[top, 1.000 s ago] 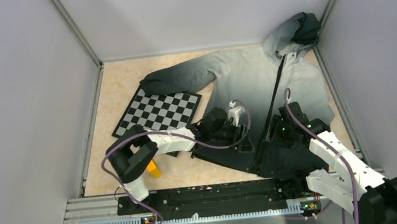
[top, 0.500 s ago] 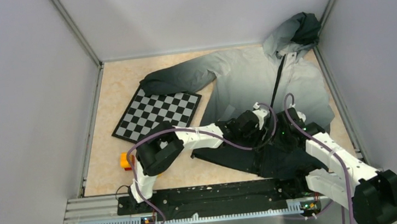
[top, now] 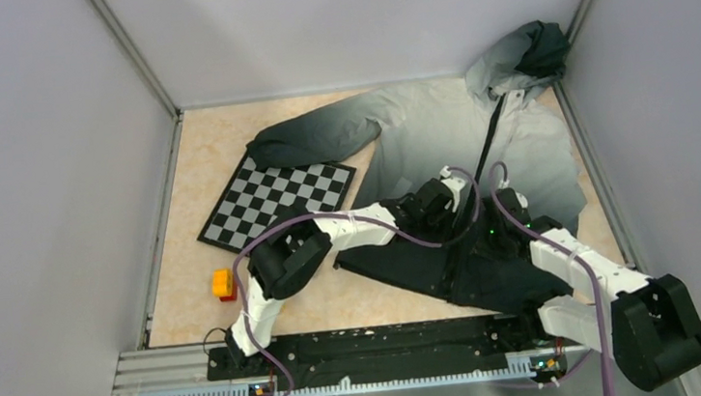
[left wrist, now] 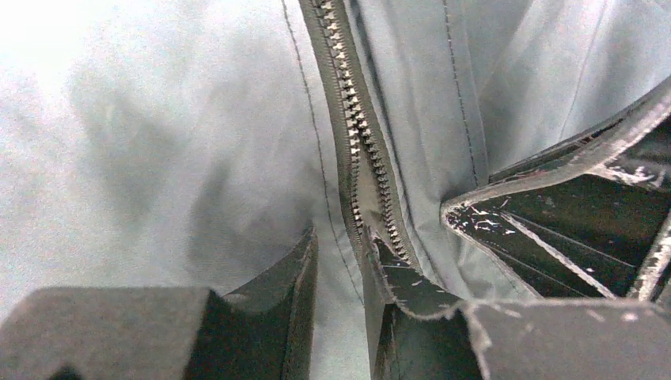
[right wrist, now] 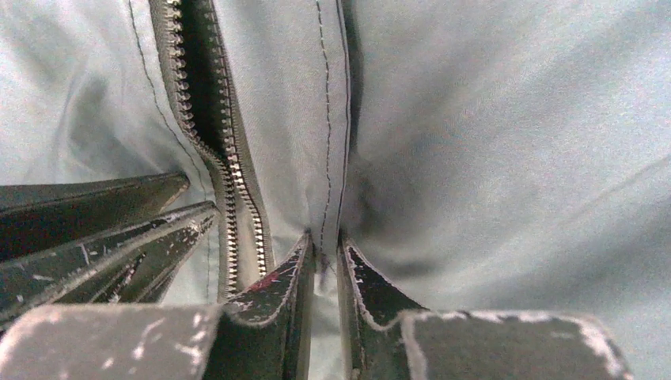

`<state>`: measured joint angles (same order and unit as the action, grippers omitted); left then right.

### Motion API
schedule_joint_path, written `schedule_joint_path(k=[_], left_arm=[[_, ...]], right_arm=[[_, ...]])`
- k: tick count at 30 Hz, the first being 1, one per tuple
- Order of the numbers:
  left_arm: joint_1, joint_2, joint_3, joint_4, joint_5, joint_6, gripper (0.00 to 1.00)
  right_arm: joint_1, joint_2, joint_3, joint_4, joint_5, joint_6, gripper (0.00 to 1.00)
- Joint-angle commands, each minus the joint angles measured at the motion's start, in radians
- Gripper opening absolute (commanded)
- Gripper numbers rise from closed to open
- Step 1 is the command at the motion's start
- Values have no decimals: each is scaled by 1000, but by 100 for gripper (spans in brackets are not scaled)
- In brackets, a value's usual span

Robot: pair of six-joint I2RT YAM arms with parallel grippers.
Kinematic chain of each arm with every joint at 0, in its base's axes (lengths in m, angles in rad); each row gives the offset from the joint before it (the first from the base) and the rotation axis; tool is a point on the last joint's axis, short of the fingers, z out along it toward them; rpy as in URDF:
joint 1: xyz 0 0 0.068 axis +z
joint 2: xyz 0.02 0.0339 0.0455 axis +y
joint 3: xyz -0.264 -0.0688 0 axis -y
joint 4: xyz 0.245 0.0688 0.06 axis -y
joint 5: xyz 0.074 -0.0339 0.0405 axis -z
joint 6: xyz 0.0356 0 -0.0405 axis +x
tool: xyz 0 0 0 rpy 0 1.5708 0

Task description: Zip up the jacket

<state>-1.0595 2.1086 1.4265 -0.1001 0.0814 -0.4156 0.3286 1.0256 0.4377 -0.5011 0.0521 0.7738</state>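
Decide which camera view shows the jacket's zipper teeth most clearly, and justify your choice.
Left wrist: the zipper teeth run large and sharp through mid-frame. Right wrist also shows teeth, but off to the left. Top external shows the zipper only as a thin dark line down the jacket.

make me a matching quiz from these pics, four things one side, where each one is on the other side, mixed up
1 jacket hood
2 checkerboard
3 orange block
4 right gripper

a near the left edge of the table, towards the arm bases
b pinching fabric beside the zipper
c far right corner
d lying flat, left of the jacket

Pairs: 1-c, 2-d, 3-a, 4-b
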Motion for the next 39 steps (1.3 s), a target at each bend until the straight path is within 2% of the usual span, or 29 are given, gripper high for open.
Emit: schedule_joint_path(k=[1,3,6,9,14,20,25,30,33,39], left_arm=[[57,11,-17,-9,7,39,31],[74,-19,-29,-2,44,52,35],[83,-93,-75,34,134,52,48],[82,-179,-146,111,246,18,60],[84,-293,-246,212,336,-40,64],[86,-403,-322,235,315,-50,66],[101,-455,-353,233,293,-47,69],[111,-496,-390,239,284,-51,70],[112,-520,-418,252,286,-59,70],[112,-571,-452,231,271,-37,71]], right_arm=[[-5,28,-16,143,24,-37,14],[-6,27,-3,151,42,-52,13],[-5,5,17,137,40,-85,13],[-5,-44,31,107,-1,-111,21],[-6,-127,39,46,-113,-117,41],[19,-140,76,6,-238,-123,57],[134,-61,124,-37,-182,-33,58],[279,85,197,-172,75,172,55],[288,178,252,-257,163,240,52],[290,275,285,-243,167,269,46]])
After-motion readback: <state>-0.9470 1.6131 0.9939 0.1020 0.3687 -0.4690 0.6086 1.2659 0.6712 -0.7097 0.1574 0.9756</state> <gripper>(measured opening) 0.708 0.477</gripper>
